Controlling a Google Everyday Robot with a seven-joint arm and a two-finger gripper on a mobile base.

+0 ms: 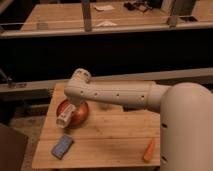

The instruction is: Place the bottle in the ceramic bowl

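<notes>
Item: tool, on the single arm, which reached in from 3 o'clock across the wooden worktop. Position: at the far rim of the ceramic bowl, overlapping it in view. Whether it was open, closed or gripping anything could not be told.

Item: bottle. A pale cylindrical shape at the tool's tip appeared to be the bottle; this was a judgement. Its long axis ran from about 1 o'clock down to 7 o'clock, tilted, not upright.

Key relation: the bowl's centre lay toward 6 o'clock from the tool, just beside it. Whether the bottle touched the bowl could not be told.

Other stock: blue block at 7 o'clock of the bowl; orange piece well apart at 4 o'clock.
</notes>
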